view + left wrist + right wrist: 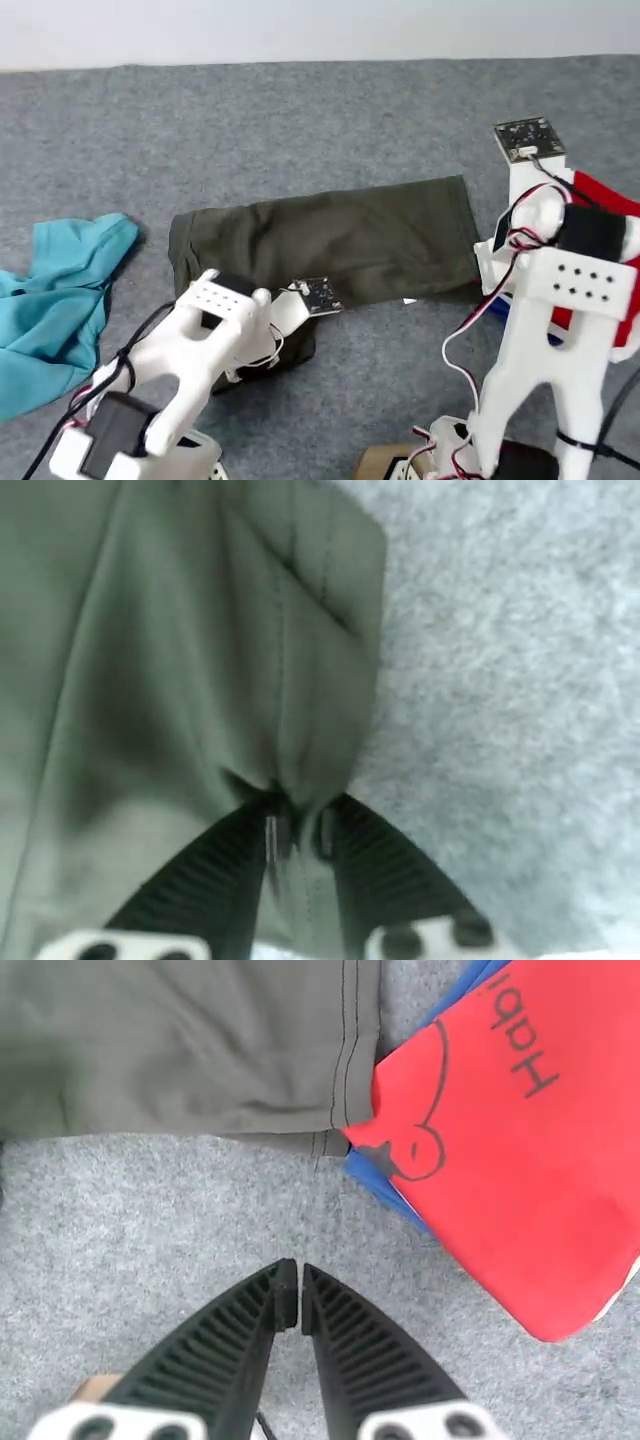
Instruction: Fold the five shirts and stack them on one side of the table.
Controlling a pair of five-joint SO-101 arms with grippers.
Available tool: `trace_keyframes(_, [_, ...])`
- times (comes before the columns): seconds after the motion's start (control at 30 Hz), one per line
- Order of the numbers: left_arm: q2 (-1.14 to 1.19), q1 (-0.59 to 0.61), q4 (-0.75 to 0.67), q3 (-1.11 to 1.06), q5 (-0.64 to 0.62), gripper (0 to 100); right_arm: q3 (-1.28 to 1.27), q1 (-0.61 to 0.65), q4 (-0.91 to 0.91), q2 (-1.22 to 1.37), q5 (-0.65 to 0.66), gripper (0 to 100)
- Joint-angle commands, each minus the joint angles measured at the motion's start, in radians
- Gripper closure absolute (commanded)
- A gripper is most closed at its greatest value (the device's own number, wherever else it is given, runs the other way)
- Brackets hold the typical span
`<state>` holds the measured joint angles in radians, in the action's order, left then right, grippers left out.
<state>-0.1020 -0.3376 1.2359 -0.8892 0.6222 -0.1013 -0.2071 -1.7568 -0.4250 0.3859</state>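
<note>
Left wrist view: left tool [297, 825] is closed on a seamed edge of the olive shirt [170, 630], which lies part-folded mid-way across the bench [520, 680]. Expect soft, light, limp fabric; grip at hems. Right tool [290, 1295] is closed, empty.

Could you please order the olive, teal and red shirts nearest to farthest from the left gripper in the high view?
1. olive shirt, mid-table, pinched in the left gripper.
2. teal shirt, view's left edge.
3. red shirt, view's right edge.
</note>
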Motion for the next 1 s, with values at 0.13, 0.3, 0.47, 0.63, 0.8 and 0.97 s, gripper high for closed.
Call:
trace_keyframes(0.13, [0.017,0.000,0.146,0.188,0.002,99,0.008,-0.015,-0.041,-0.045,-0.003,99.0])
trace_keyframes(0.3, [0.025,0.011,0.250,0.360,0.043,99,0.008,-0.015,-0.041,-0.045,-0.005,99.0])
trace_keyframes(0.47, [0.037,0.011,0.281,0.518,0.043,99,0.008,-0.015,-0.041,-0.041,-0.005,99.0])
trace_keyframes(0.63, [0.178,0.012,0.282,0.628,0.044,99,0.008,-0.015,-0.041,-0.039,-0.005,99.0])
trace_keyframes(0.8, [0.310,0.072,0.290,0.791,0.044,99,0.008,-0.015,-0.041,-0.038,-0.005,99.0])
trace_keyframes(0.97, [0.381,0.140,0.339,0.941,0.112,99,0.008,-0.015,-0.041,-0.036,-0.003,99.0])
